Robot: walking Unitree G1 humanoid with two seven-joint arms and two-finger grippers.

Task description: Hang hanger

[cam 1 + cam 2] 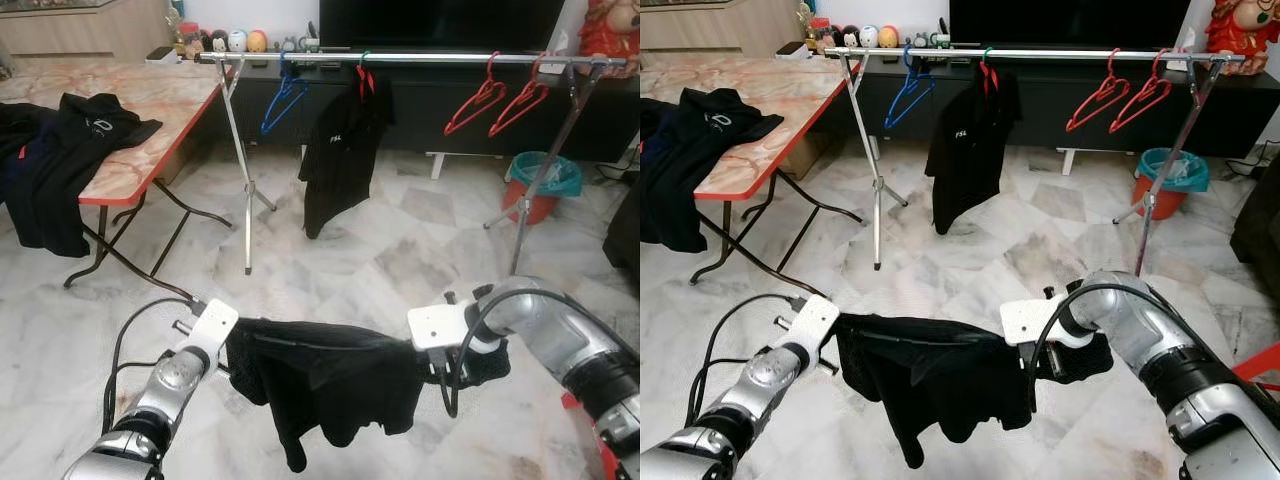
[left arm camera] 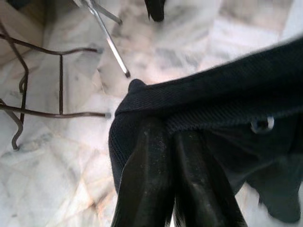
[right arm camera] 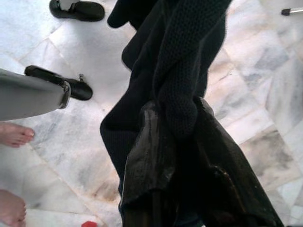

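A black shirt [image 1: 320, 375] hangs stretched between my two grippers, low in front of me above the marble floor. My left gripper [image 2: 173, 137] is shut on the shirt's collar edge at its left end. My right gripper [image 3: 182, 123] is shut on the fabric at its right end. No hanger can be made out inside the held shirt. Ahead stands a silver clothes rail [image 1: 420, 59]. On it hang a blue hanger [image 1: 285, 100], a black shirt on a hanger [image 1: 340, 150] and two bare red hangers [image 1: 475, 105] [image 1: 520, 105].
A folding table [image 1: 150, 110] at the left carries more black clothes [image 1: 60, 150]. A red bucket with a teal bag [image 1: 540, 185] stands by the rail's right leg [image 1: 545, 170]. A person's bare feet [image 3: 14, 135] show on the floor in the right wrist view.
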